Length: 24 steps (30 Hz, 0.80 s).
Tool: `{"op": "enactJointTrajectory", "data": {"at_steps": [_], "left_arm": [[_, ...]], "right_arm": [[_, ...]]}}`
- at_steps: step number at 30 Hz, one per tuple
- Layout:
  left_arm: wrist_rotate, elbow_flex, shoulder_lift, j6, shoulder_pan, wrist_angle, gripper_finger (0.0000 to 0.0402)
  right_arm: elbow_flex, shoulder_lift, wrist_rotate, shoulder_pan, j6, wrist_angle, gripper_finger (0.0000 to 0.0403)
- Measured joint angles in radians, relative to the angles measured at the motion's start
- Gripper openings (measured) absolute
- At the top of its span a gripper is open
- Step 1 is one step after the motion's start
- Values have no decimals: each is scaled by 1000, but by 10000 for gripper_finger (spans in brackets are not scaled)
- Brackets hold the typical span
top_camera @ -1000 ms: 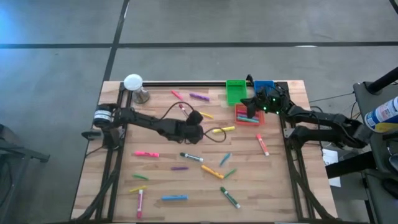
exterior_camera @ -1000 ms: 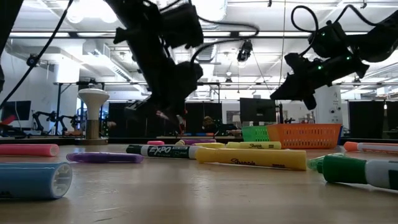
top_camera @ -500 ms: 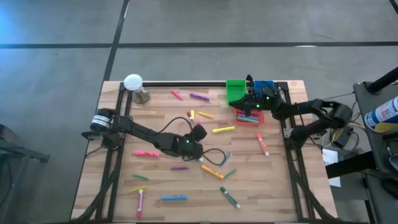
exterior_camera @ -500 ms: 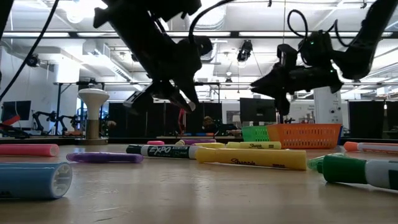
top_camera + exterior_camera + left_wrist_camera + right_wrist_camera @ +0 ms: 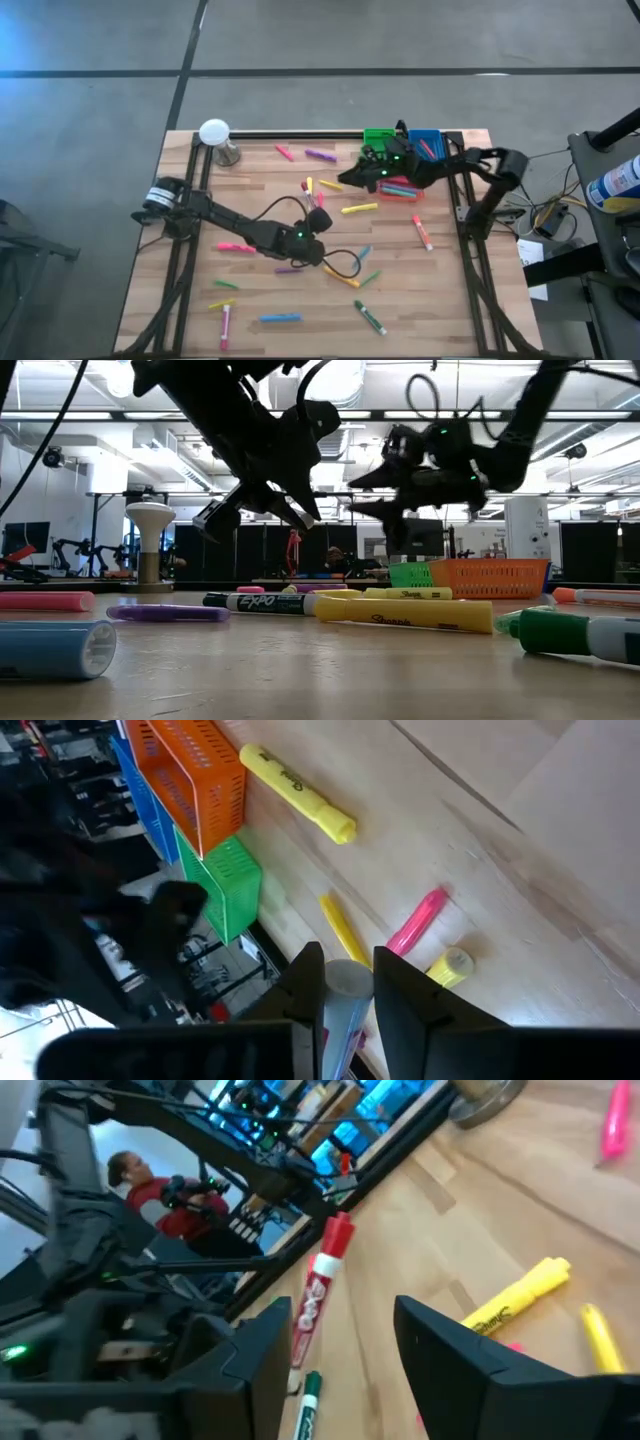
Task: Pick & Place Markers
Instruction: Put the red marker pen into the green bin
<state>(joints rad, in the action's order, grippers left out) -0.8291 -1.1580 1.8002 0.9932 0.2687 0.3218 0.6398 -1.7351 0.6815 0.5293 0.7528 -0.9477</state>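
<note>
Many markers lie scattered on the wooden table. One white-barrelled, red-capped marker is up in the air in my left gripper, which is shut on it above the table's middle. In the left wrist view its round end shows between the fingers. My right gripper hangs open and empty just left of the red bin, with its fingers pointing at the left gripper. A yellow highlighter lies between the two grippers. My left gripper pinches the marker's white barrel between its two fingers. One round end shows at the fingertips. The marker is clear of the table and tilted, and its red cap stands free.
Green, blue and red bins stand side by side at the far right. A white-topped stand is at the far left corner. A thin yellow marker and a pink one lie below the left gripper. More markers lie toward the near edge.
My right gripper has swung from over the red bin toward the table's middle, tipping from pointing down to nearly level, and has opened. My left gripper has moved a little toward the near edge with its marker still held.
</note>
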Motion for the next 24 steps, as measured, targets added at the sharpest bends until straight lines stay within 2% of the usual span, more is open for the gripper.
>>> {"op": "enactJointTrajectory", "data": {"at_steps": [10,24], "left_arm": [[1,0,0,0,4,1,61],[27,1,0,-10,2,10,62]], "right_arm": [[187,-207,43,-77,40,1,172],[370,-355,108,-141,114,1,161]]}}
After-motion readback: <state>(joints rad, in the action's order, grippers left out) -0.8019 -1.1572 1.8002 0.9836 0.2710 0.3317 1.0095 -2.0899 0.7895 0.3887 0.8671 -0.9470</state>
